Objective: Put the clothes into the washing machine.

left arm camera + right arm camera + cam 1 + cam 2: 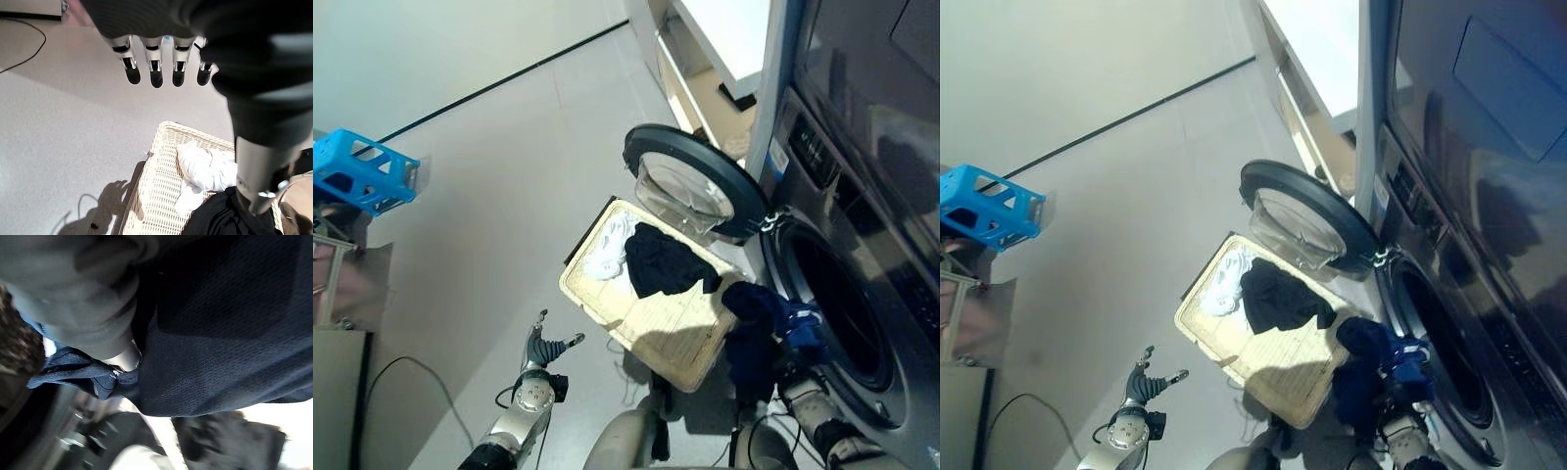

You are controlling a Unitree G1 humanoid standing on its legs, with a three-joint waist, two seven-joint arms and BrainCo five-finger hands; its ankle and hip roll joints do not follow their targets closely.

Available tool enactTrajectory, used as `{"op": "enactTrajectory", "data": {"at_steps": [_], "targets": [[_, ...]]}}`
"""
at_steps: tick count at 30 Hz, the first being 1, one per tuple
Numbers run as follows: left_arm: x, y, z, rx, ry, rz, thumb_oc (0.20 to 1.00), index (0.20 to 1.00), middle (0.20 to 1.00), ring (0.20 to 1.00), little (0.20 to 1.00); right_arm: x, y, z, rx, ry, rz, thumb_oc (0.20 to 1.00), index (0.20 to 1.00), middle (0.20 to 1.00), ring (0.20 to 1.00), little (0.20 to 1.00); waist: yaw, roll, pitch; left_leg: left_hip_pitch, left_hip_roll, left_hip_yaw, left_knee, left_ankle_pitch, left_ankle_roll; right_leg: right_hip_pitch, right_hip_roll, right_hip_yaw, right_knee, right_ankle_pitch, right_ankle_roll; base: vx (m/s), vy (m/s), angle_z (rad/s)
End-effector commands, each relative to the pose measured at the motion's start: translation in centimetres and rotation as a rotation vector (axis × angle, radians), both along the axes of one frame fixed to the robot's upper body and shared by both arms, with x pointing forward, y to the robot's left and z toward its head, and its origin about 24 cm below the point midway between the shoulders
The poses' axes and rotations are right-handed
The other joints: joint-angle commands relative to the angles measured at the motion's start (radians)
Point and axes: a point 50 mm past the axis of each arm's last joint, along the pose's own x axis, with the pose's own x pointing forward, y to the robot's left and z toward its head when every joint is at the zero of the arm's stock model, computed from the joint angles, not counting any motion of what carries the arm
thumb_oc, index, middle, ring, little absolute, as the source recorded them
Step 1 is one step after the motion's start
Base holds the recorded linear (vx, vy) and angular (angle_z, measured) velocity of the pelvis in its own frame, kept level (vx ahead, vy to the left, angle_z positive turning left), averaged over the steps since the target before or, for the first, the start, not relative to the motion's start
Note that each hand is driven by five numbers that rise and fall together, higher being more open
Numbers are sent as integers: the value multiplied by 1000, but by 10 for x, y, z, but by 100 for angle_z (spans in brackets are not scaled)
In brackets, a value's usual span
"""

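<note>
A dark blue garment hangs at the lower rim of the washing machine's drum opening. My right hand is shut on a bunch of it, and the cloth drapes over the hand. The round door stands swung open to the left of the drum. On a low dark stand beside it lies a flat wicker basket holding a black garment and a white cloth. My left hand hovers open and empty just left of the basket, its fingers straight.
A blue plastic crate sits on a stand at the far left. A pale cabinet stands beyond the machine. The grey floor stretches left of the basket.
</note>
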Motion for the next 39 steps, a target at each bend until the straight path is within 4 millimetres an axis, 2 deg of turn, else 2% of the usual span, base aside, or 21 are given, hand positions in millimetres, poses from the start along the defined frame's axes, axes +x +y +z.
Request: {"op": "enactTrajectory", "data": {"at_steps": [1, 3, 6, 7, 9, 10, 12, 13, 15, 16, 17, 18, 23, 25, 26, 28, 30, 32, 34, 35, 39], "targets": [[20, -3, 22, -14, -134, -29, 1000, 1000, 1000, 1000, 1000, 42, -23, 63, 200, -433, -421, 200, 200, 200, 200, 200, -24, -17, 68, -8, -112, 50, 67, -137, 45, -136, -10, 62, 107, -24, 8, -21, -80, -12], [20, -2, 23, -12, -141, -36, 1000, 1000, 1000, 1000, 1000, 45, -36, 77, 224, -528, -517, 200, 200, 200, 200, 200, -26, -15, 75, -14, -110, 54, 67, -138, 44, -145, -9, 62, 109, -24, 10, -18, -45, -10], [20, -1, 24, -11, -143, -39, 1000, 1000, 1000, 1000, 1000, 44, -40, 80, 226, -549, -547, 200, 200, 200, 200, 200, -25, -15, 77, -16, -110, 56, 67, -138, 44, -148, -8, 63, 110, -24, 10, -21, -61, -3], [22, 10, 33, 9, -156, -80, 1000, 1000, 1000, 1000, 1000, 32, -93, 133, 169, -823, -861, 200, 200, 200, 200, 200, -25, -26, 94, -47, -100, 64, 77, -139, 45, -180, -4, 59, 123, -19, 19, -38, -194, 1], [25, 24, 42, 38, -160, -100, 1000, 1000, 1000, 1000, 1000, 8, -124, 165, 82, -951, -1080, 200, 200, 200, 200, 200, -19, -49, 94, -65, -92, 63, 84, -145, 47, -193, 3, 56, 125, -20, 25, -38, -224, -10], [25, 24, 42, 38, -161, -101, 1000, 1000, 1000, 1000, 1000, 8, -124, 165, 83, -952, -1084, 200, 200, 200, 200, 200, -17, -50, 95, -71, -92, 64, 86, -140, 47, -198, 4, 56, 125, -13, 24, -42, -201, -3], [27, 39, 51, 72, -156, -106, 1000, 1000, 1000, 1000, 1000, -24, -146, 184, 36, -1026, -1327, 200, 200, 200, 200, 200, -19, -79, 94, -82, -84, 58, 85, -146, 50, -205, 14, 53, 122, -11, 30, -22, -216, 0], [31, 48, 59, 93, -154, -108, 1000, 1000, 1000, 1000, 1000, -48, -158, 193, 46, -1031, -1535, 200, 200, 200, 200, 200, -20, -100, 95, -96, -79, 60, 86, -140, 51, -216, 20, 49, 120, 2, 35, -26, -203, -6], [32, 50, 61, 98, -154, -106, 1000, 1000, 1000, 1000, 1000, -55, -160, 194, 49, -1029, -1598, 219, 219, 219, 219, 219, -21, -106, 95, -101, -77, 60, 85, -138, 51, -221, 21, 48, 119, 7, 37, -24, -131, -3], [35, 54, 67, 114, -154, -104, 1000, 1000, 1000, 1000, 1000, -70, -167, 198, 63, -1032, -1704, 743, 743, 743, 743, 743, -24, -121, 95, -113, -74, 57, 86, -136, 50, -233, 25, 48, 119, 15, 41, -4, -131, -1], [38, 55, 71, 120, -153, -107, 1000, 1000, 1000, 1000, 1000, -77, -171, 198, 56, -1017, -1736, 959, 959, 959, 959, 959, -23, -128, 95, -121, -73, 55, 90, -136, 49, -240, 25, 48, 119, 18, 43, -2, -167, -2], [38, 56, 73, 126, -152, -106, 1000, 1000, 1000, 1000, 1000, -80, -175, 198, 65, -997, -1742, 1000, 1000, 1000, 1000, 1000, -24, -135, 95, -130, -73, 54, 94, -135, 49, -247, 28, 49, 118, 23, 44, -1, -76, 4], [40, 54, 71, 127, -156, -109, 1000, 1000, 1000, 1000, 1000, -66, -179, 195, 187, -907, -1627, 1000, 1000, 1000, 1000, 1000, -19, -143, 95, -154, -76, 49, 103, -133, 52, -264, 27, 48, 115, 31, 45, -1, -40, -4], [45, 48, 72, 134, -170, -121, 1000, 1000, 1000, 1000, 1000, -30, -166, 186, 308, -795, -1402, 1000, 1000, 1000, 1000, 1000, -4, -141, 95, -178, -81, 42, 112, -127, 53, -276, 21, 38, 111, 36, 43, -4, -38, -2], [45, 48, 72, 134, -170, -121, 1000, 1000, 1000, 1000, 1000, -30, -166, 186, 308, -795, -1402, 1000, 1000, 1000, 1000, 1000, -4, -141, 95, -178, -81, 42, 112, -127, 53, -276, 21, 38, 111, 36, 43, -20, -63, 2], [55, 44, 86, 171, -247, -112, 1000, 1000, 1000, 1000, 1000, 22, -133, 176, 349, -713, -1082, 1000, 1000, 1000, 1000, 1000, 27, -138, 95, -210, -87, 34, 112, -116, 54, -291, 12, 17, 102, 44, 40, -26, -88, 4], [60, 43, 96, 195, -311, -73, 1000, 1000, 1000, 1000, 1000, 41, -109, 168, 357, -731, -943, 1000, 1000, 1000, 1000, 1000, 32, -140, 95, -228, -89, 31, 114, -111, 53, -306, 10, 11, 103, 48, 39, -12, -47, 6], [64, 42, 106, 215, -391, -20, 1000, 1000, 1000, 1000, 1000, 55, -85, 159, 370, -761, -806, 1000, 1000, 1000, 1000, 1000, 36, -147, 95, -243, -89, 30, 108, -106, 54, -322, 9, 7, 103, 51, 38, -9, -7, 2], [65, 43, 110, 236, -431, 2, 1000, 1000, 1000, 1000, 1000, 60, -76, 156, 369, -781, -747, 1000, 1000, 1000, 1000, 1000, 38, -151, 95, -247, -90, 28, 106, -105, 55, -328, 10, 7, 103, 51, 37, -2, 8, -2], [67, 44, 118, 286, -505, 72, 1000, 1000, 1000, 1000, 1000, 70, -59, 149, 385, -806, -613, 1000, 1000, 1000, 1000, 1000, 42, -159, 95, -256, -91, 28, 106, -103, 54, -340, 9, 7, 107, 52, 37, -7, 26, -6], [75, 44, 130, 375, -579, 149, 1000, 1000, 1000, 1000, 1000, 74, -49, 140, 352, -809, -548, 1000, 1000, 1000, 1000, 1000, 43, -180, 95, -279, -90, 30, 112, -101, 55, -369, 10, 9, 117, 56, 39, -5, 29, -4]]}}
